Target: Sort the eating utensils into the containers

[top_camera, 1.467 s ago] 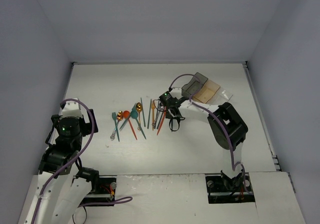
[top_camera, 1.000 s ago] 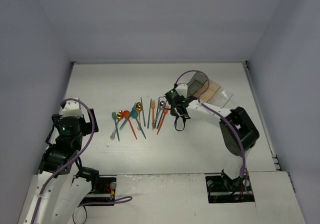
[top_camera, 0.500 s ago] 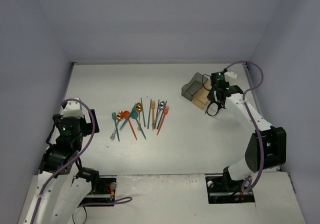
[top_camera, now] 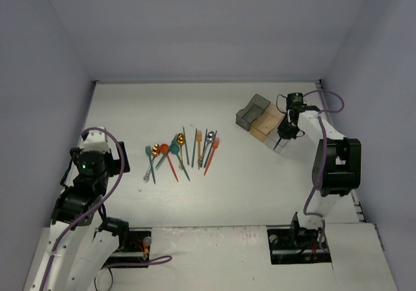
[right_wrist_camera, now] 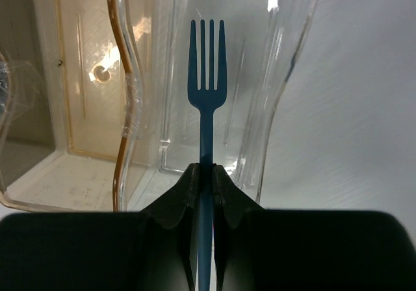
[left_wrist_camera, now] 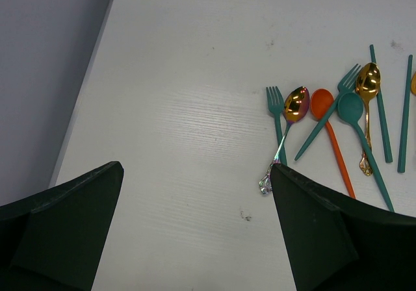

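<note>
My right gripper [right_wrist_camera: 205,171] is shut on a teal fork [right_wrist_camera: 206,89], tines forward, held above the clear bin [right_wrist_camera: 260,76]. In the top view that gripper [top_camera: 284,134] hangs over the right end of the bin row: smoky grey bin [top_camera: 252,110], orange-tan bin [top_camera: 267,122], and the clear one mostly hidden under the gripper. The orange-tan bin [right_wrist_camera: 78,89] lies left of the clear one. The other utensils [top_camera: 182,151] lie in a loose row mid-table, teal, orange, red and silver. My left gripper [left_wrist_camera: 195,193] is open and empty, left of a gold spoon [left_wrist_camera: 294,109].
White walls enclose the table on three sides. The right arm [top_camera: 335,161] stretches along the right side. The left arm [top_camera: 88,174] sits at the near left. The table's left edge [left_wrist_camera: 84,96] runs near my left gripper.
My right gripper carried the teal fork from the utensil row rightward to above the clear bin. The left arm has not moved.
</note>
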Tool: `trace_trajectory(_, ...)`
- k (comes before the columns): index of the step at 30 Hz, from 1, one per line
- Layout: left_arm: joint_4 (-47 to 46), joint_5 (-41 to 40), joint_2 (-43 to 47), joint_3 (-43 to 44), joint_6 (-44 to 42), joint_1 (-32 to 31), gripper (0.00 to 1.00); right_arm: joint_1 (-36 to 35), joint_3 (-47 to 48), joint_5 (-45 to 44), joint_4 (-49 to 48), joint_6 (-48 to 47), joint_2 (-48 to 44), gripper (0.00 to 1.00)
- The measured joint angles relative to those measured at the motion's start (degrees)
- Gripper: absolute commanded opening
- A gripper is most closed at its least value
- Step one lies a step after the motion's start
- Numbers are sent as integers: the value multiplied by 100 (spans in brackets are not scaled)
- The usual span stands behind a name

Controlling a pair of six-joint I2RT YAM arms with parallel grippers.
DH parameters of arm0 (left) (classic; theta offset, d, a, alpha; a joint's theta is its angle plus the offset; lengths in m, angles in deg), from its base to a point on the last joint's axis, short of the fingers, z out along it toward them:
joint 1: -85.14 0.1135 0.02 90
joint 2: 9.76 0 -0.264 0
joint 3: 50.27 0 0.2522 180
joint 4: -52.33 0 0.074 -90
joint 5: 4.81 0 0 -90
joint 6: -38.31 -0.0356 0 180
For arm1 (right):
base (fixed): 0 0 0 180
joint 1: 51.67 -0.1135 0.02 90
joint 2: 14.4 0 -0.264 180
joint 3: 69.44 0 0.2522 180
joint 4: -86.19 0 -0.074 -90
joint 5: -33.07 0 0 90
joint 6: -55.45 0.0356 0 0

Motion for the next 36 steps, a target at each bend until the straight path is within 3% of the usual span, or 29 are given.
trace_trajectory(5, 0, 10, -1, 0, 0, 0, 95, 35, 162, 126, -17, -42, 193, 13)
trace_trajectory(21, 0, 29, -12, 0, 1, 0, 95, 46, 419, -246, -3, 23, 512, 13)
trace_trajectory(26, 0, 29, -12, 0, 1, 0, 95, 45, 551, -332, 1, -2, 486, 28)
trace_trajectory(30, 0, 29, -24, 0, 0, 0, 95, -28, 563, -450, 31, -99, 165, 49)
trace_trajectory(36, 0, 28, -66, 0, 2, 0, 95, -647, 561, -725, 53, -201, -948, 53)
